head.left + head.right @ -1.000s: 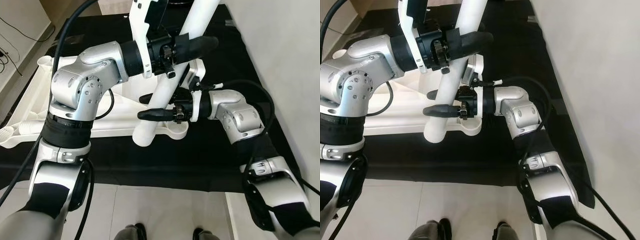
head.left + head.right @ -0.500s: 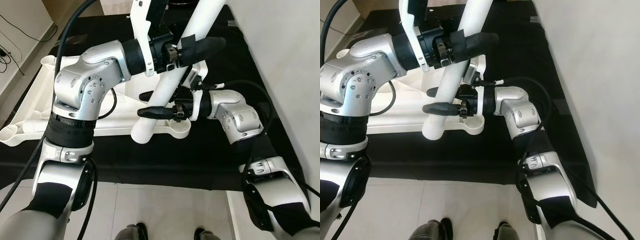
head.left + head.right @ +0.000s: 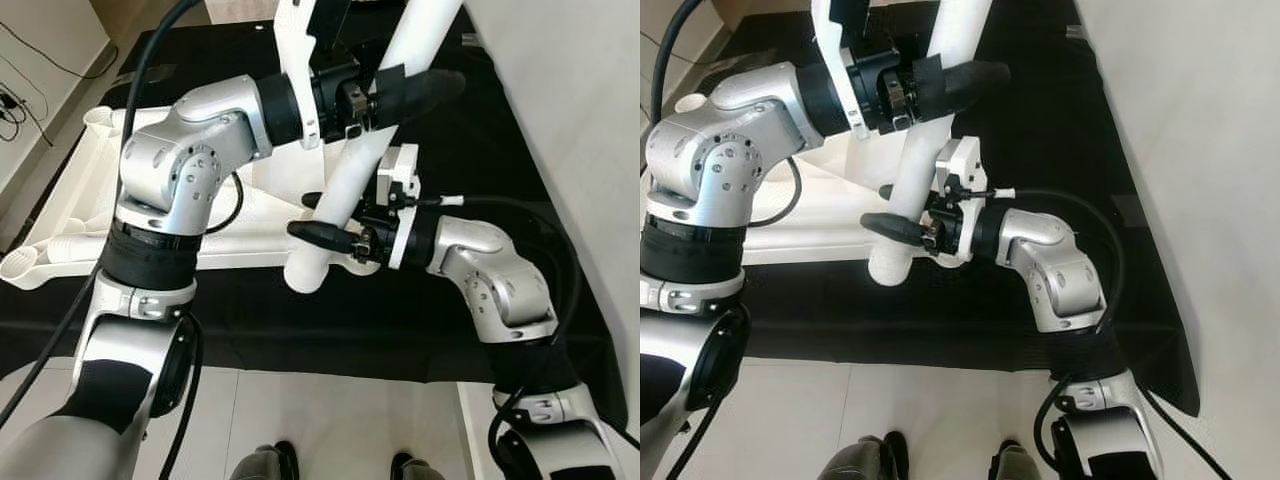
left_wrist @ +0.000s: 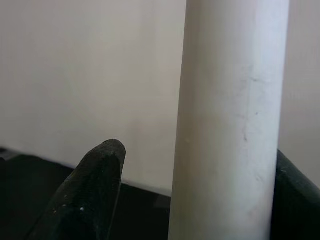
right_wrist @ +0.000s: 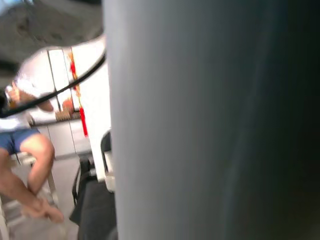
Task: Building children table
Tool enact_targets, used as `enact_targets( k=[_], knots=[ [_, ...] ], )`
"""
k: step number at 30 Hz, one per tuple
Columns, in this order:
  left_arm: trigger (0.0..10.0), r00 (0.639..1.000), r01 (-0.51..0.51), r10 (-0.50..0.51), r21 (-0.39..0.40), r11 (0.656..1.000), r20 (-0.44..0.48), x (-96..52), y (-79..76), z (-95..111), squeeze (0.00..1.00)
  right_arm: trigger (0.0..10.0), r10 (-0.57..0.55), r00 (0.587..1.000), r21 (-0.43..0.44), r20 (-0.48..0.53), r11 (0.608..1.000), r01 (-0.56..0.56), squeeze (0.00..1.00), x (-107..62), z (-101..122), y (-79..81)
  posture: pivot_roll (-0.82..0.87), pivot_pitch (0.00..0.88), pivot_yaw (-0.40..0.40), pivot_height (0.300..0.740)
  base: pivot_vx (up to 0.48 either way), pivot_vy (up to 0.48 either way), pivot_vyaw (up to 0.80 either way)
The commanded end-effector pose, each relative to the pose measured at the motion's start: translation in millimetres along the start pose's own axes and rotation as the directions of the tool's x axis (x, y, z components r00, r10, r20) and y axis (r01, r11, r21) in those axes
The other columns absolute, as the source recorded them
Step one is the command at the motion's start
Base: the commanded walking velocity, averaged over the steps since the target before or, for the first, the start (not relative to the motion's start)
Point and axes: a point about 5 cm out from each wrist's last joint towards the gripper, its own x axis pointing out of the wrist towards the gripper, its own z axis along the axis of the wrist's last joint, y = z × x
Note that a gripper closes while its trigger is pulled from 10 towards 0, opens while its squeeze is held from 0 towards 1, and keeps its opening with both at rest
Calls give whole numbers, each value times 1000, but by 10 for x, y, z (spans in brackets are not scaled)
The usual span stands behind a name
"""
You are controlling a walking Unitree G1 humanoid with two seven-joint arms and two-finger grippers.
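Observation:
A long white table leg (image 3: 365,170) slants up over the upturned white table top (image 3: 80,195), which lies on a black mat (image 3: 250,320). My left gripper (image 3: 430,88) is round the leg's upper part. In the left wrist view the leg (image 4: 227,125) lies against one finger, with a gap to the other finger (image 4: 95,190), so this gripper is open. My right gripper (image 3: 302,214) is shut on the leg near its lower end (image 3: 305,275), one finger in front and one behind. That end hangs beside a corner socket (image 3: 355,262) of the table top.
A pale wall (image 3: 580,120) stands close on the right. Tiled floor (image 3: 330,420) runs along the mat's near edge, with my feet (image 3: 270,465) on it. Cables (image 3: 15,100) lie at the far left. A seated person's legs (image 5: 30,165) appear in the right wrist view.
The camera has shifted a little. The leg's lower end and my right gripper have moved slightly right, and the right elbow has swung down and closer. The left gripper has risen a bit.

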Motion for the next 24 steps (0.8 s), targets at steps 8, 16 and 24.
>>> enact_targets(
  k=[8, 16, 24],
  knots=[
    [10000, 989, -42, 46, -28, 999, 141, -233, 130, 378, 0, 0, -60, 997, -57, 41, 996, 62, 0, 5, 193, -20, 39, 217, 81, 740, 0, 0, 0],
    [10000, 992, -6, 10, -35, 999, 129, -228, 86, 337, 0, 0, -63, 997, -57, 47, 996, 66, 0, 28, 205, -24, 33, 208, 79, 740, 0, 0, 0],
    [10000, 984, 112, -100, -78, 991, 144, -233, -27, 365, 0, 0, -158, 986, -75, 46, 984, 161, 0, 21, 252, -155, 27, 197, 78, 740, 0, 0, 0]
  ],
)
